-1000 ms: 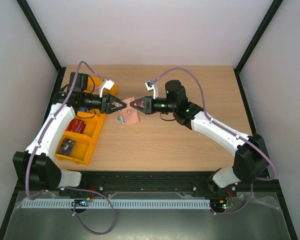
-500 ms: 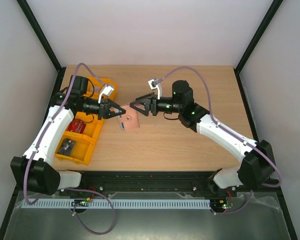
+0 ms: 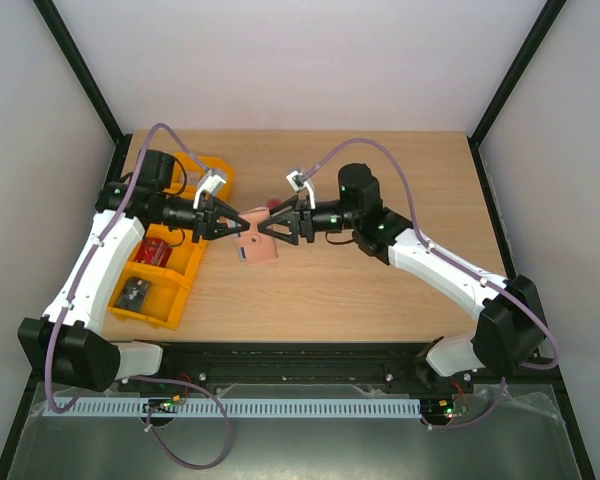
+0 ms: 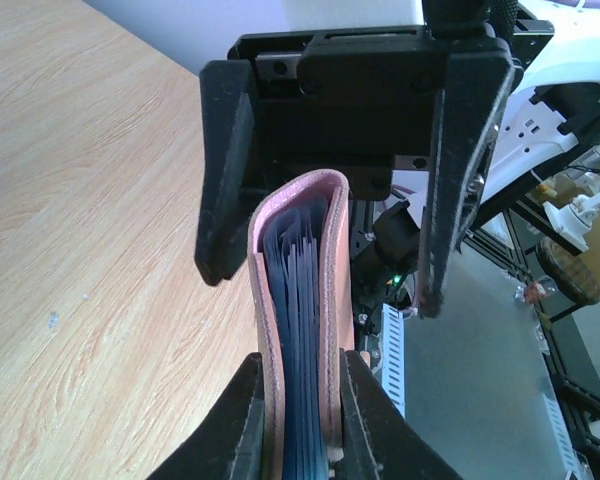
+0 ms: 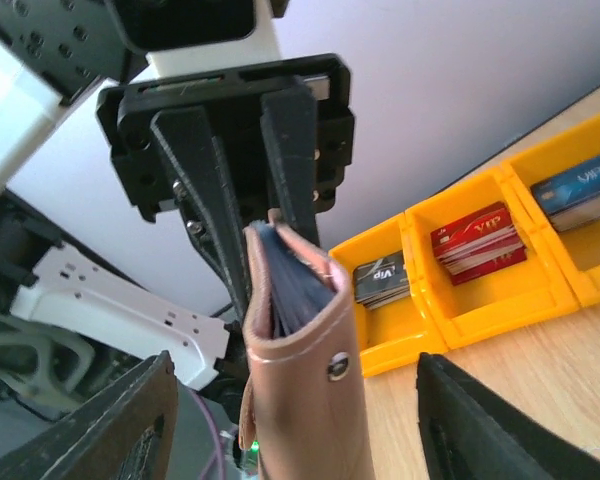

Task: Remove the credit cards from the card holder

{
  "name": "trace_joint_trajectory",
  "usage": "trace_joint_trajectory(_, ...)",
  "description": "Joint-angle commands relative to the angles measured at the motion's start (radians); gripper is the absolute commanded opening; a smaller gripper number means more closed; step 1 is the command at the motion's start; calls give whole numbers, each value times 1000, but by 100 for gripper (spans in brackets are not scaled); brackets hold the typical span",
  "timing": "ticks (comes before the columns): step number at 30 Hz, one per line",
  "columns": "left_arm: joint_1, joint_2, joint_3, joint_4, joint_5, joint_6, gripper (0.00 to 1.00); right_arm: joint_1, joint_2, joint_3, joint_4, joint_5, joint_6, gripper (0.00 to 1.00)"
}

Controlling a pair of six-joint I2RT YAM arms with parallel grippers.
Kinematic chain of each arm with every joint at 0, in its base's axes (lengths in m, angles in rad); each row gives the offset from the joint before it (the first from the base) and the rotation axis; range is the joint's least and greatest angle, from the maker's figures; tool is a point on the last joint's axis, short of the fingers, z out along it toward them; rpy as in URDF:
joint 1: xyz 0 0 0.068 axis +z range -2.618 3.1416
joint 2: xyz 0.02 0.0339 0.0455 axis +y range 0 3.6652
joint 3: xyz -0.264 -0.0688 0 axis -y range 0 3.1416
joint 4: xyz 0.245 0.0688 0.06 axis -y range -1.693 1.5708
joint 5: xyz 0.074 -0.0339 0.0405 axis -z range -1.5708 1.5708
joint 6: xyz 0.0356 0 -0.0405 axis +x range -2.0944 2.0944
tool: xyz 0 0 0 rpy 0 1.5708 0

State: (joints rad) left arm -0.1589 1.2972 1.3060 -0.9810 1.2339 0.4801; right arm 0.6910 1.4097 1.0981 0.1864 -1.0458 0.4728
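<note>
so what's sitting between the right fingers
The card holder. In the right wrist view it stands in the gap between the open right fingers, its far edge pinched by the left fingers.

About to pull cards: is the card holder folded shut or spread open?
Folded. The left gripper pinches the card holder, its outer covers pressed together; only grey-blue pocket edges show between them.

Fig.: we show a light wood table (image 3: pixel 330 290). On its left side, running near to far, lies an orange bin tray (image 3: pixel 160 306) w/ several compartments.
</note>
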Motion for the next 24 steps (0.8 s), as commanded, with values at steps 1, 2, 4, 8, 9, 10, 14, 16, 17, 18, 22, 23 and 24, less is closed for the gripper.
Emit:
trace_joint_trajectory(1,-5,-17,5,34,34,-18,2,11,15,-10,20,-47,-20,59)
trace_joint_trajectory(2,-4,-18,5,31,38,-15,2,11,20,-8,19,-37,-15,51)
trace_joint_trajectory(4,-4,-18,6,27,39,-11,2,13,30,-8,30,-18,-1,30)
trace_joint_trajectory(8,-5,-18,6,35,35,-17,2,22,46,-2,42,13,19,2)
trace_joint_trajectory(9,-5,-20,4,52,18,-33,6,24,44,-2,49,22,28,2)
trace_joint_trajectory(10,-4,-22,1,79,-14,-67,22,24,39,-3,52,47,40,2)
trace_joint_trajectory(14,-16,-33,-30,212,-303,-197,76,27,15,6,26,341,147,2)
trace_joint_trajectory(16,-43,-28,-35,243,-450,-214,87,46,11,6,14,503,231,2)
trace_joint_trajectory(17,-59,-24,-36,252,-508,-217,92,61,12,4,15,554,254,2)
trace_joint_trajectory(18,-77,-19,-37,260,-553,-220,96,77,13,3,22,586,269,2)
trace_joint_trajectory(22,-122,-3,-45,297,-693,-238,99,141,31,44,-6,674,262,2)
trace_joint_trajectory(23,-127,0,-47,305,-730,-243,99,154,37,65,-23,683,254,2)
trace_joint_trajectory(24,-128,1,-50,318,-765,-248,98,160,41,75,-31,680,247,2)
